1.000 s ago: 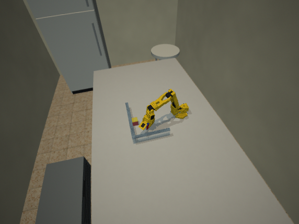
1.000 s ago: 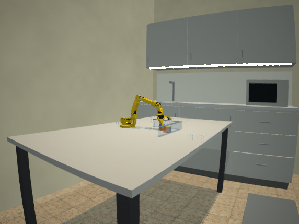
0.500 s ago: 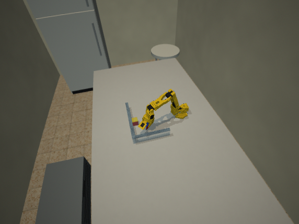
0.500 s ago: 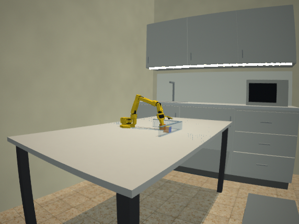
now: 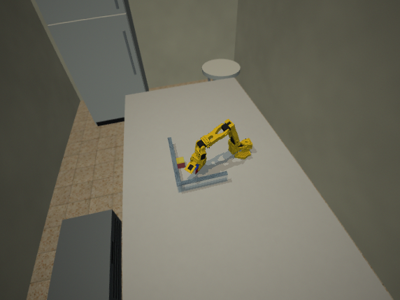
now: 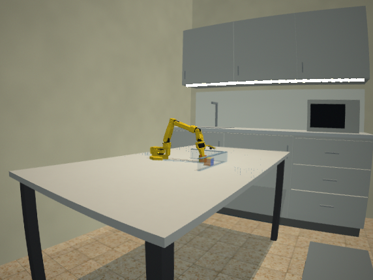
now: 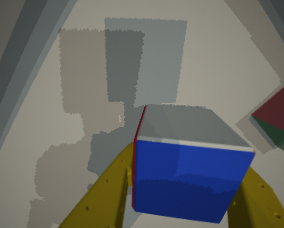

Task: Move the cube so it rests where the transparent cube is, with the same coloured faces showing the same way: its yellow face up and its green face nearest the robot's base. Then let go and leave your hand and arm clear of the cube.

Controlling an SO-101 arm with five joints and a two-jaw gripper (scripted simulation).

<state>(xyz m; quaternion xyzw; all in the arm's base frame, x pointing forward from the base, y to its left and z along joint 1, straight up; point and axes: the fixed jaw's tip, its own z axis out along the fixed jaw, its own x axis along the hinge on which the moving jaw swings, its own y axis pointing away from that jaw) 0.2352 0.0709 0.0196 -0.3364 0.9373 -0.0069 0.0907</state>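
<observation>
Claw (image 7: 187, 200) is clamped on the cube (image 7: 192, 165), one yellow finger (image 7: 102, 197) against its left side and the other against its right. Wrist view: blue face toward the camera, a grey-white face on top, a thin red edge showing on the left side. The cube casts a blocky shadow on the table (image 5: 245, 224) past it. From above, the claw (image 5: 193, 168) points down at the tabletop with only a sliver of blue and red of the cube (image 5: 196, 168) visible under it, inside the corner of the low L-shaped rail (image 5: 203, 180). The see-through target cube (image 5: 180, 162) sits just beside the claw, against the long leg of the rail, yellow on top and dark red on the side facing the camera; in the wrist view its corner (image 7: 267, 122) shows at the right edge with red and green faces. Held cube and target are close but apart. Whether the cube touches the table I can't tell. Arm (image 5: 217, 133) arches back to its base (image 5: 243, 149) mid-table. Fridge (image 5: 91, 50) and round stool (image 5: 221, 68) beyond the far end.
</observation>
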